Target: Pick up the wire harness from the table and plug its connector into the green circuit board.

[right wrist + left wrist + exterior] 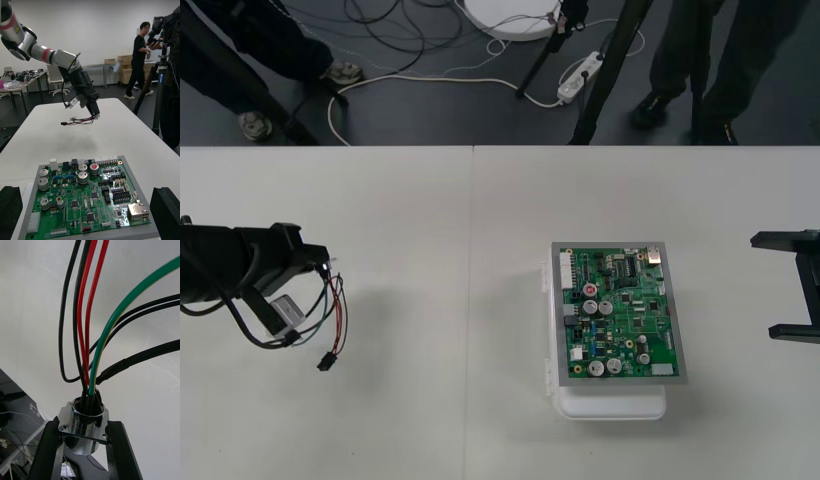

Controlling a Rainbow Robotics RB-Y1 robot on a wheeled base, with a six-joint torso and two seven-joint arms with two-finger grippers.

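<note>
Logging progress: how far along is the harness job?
Pickup looks done: the left hand grips the harness by its socket, off the table. In hand: the carry; the plug dangles left of the board. Left: plugging in. The right hand waits open at the right.
</note>
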